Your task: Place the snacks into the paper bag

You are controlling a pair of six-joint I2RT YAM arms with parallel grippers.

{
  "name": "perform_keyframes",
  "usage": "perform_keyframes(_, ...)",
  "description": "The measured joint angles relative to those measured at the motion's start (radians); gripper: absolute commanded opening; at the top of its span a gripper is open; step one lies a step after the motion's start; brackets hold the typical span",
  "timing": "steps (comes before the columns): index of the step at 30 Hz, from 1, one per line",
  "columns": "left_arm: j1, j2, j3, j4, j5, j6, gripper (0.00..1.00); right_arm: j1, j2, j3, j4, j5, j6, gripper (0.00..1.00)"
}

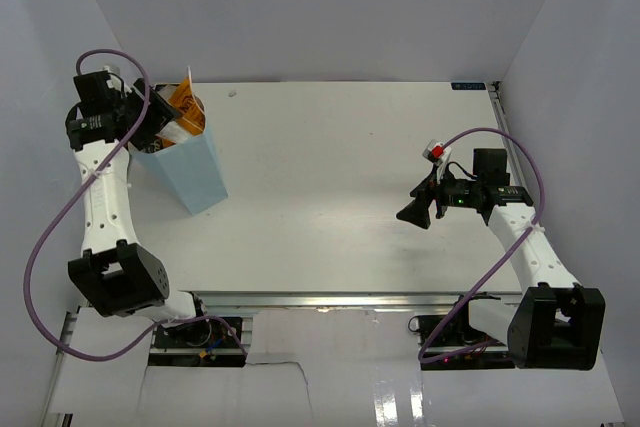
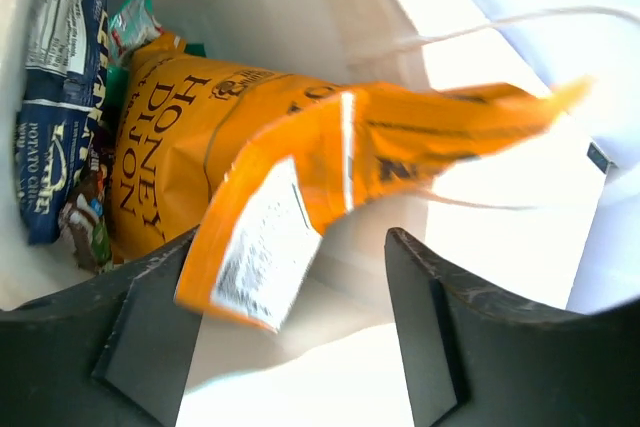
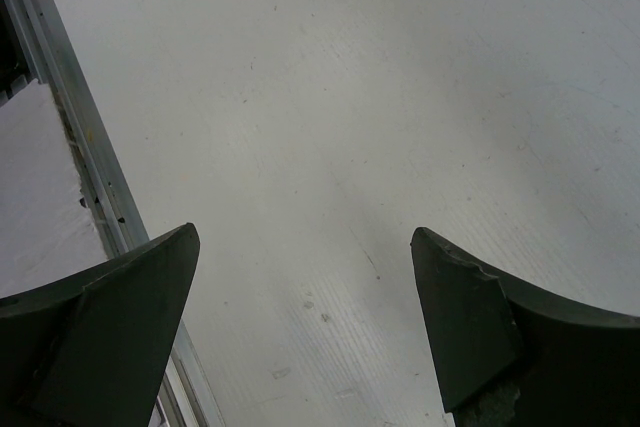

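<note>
One snack is in hand: the orange bag [image 2: 250,167]. It lies slantwise in the mouth of the paper bag [image 1: 195,172], which stands at the far left of the bench [image 1: 340,147]. Its lower end rests on the packets already inside, the blue chip bag [image 2: 55,97] and a teal packet [image 2: 135,17] among them. Its top end pokes above the rim in the top view. The left gripper [image 2: 295,277] hangs over the opening with its jaws spread. The orange bag sits between them unpinched, one corner close to a finger and the other finger well clear.

To finish the drop well, the left gripper should rise straight up, jaws wide, so neither finger drags the crinkly flap out or snags the thin handle [image 2: 500,22] beside it. The light paper bag could tip under a sideways pull. If the orange bag stays proud of the rim, a gentle downward press on its top edge should seat it.

The right gripper [image 3: 305,237] hovers spread over bare bench, holding nothing, and is best kept there.
</note>
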Motion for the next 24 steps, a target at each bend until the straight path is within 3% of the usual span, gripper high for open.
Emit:
perform_keyframes(9, 0.002, -0.063, 0.096, 0.01, 0.015, 0.036, 0.82, 0.0, 0.01, 0.0, 0.0, 0.0, 0.0, 0.92)
perform_keyframes(24, -0.015, 0.123, 0.275, 0.061, 0.051, 0.133, 0.82, 0.0, 0.014, 0.0, 0.0, 0.0, 0.002, 0.92)
